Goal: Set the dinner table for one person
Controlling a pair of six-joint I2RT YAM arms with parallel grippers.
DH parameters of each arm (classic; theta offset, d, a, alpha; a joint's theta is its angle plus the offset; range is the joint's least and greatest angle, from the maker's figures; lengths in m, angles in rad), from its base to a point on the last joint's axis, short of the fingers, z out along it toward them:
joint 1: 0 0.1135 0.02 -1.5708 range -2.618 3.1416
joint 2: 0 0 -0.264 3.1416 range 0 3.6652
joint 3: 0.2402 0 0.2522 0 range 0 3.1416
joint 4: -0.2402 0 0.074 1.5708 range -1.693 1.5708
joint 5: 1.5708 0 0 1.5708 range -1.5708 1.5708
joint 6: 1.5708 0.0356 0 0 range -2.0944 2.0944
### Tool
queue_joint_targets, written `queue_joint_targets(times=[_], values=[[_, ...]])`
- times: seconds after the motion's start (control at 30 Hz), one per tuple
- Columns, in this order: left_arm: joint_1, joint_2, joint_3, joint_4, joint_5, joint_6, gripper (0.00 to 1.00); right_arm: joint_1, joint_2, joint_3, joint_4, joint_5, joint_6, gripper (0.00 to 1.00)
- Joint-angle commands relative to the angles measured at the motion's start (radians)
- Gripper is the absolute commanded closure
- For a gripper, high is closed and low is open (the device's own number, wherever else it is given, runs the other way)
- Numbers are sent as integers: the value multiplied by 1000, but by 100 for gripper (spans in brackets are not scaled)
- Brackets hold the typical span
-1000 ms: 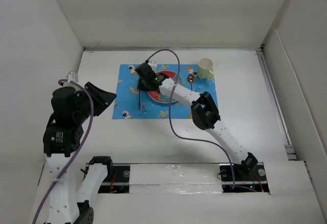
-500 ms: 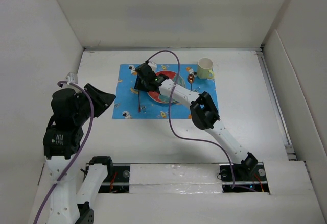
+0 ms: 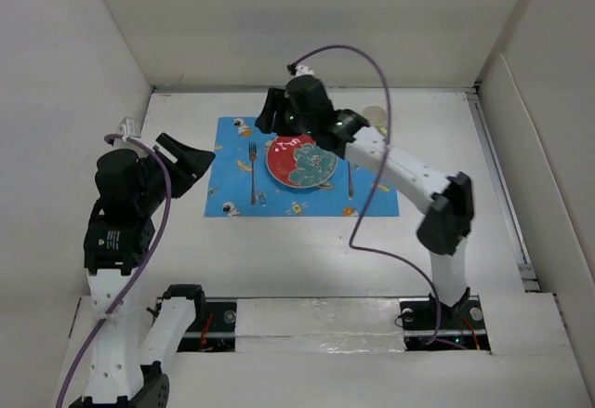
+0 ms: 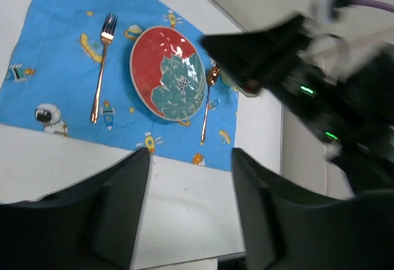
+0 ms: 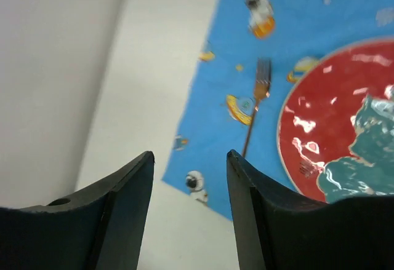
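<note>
- The dinner table (image 3: 465, 231) is the white top spreading out on every side of the plate (image 3: 302, 162), under the blue mat (image 3: 232, 194).
- Plate sits mid-mat. The fork (image 3: 252, 168) lies just left of the plate, and the spoon (image 3: 350, 177) just right of it. Both run parallel to the plate's sides and neither touches it.
- The pale cup (image 3: 376, 113) is beyond the plate to the right, mostly hidden by the right arm.
- The right gripper (image 5: 189, 156) is released with its jaws apart and nothing between them. It hovers above the mat, beyond and left of the plate.
- The left gripper (image 4: 191, 156) is also spread and empty. It is raised, well left of the plate and off the mat.
- Handling: we judge the table stiff, flat and fixed. It is a surface to set things on, and there is nowhere to take hold of it.
- The mat on it looks thin and soft, so it may slide or wrinkle if dragged.
- The fork looks light, slick metal lying flat, so we'd pinch it mid-handle.
- We judge the plate fragile and would take it at the rim.
- The setting looks near complete to us.
</note>
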Motion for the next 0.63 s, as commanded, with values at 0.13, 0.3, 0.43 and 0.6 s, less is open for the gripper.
queue_joint_targets(times=[0.13,0.3,0.43,0.6], values=[[-29,128,97,289,46,-4,1,-96,-622,-260,-65,42,-187,0],[-29,216,262,281,6,11,1,-240,-1086,-600,16,226,-170,0],[-29,251,344,255,-29,23,1,-380,-1298,-702,-29,306,-181,0],[-29,264,268,282,10,-9,1,-489,-1260,-743,-122,164,-185,0]])
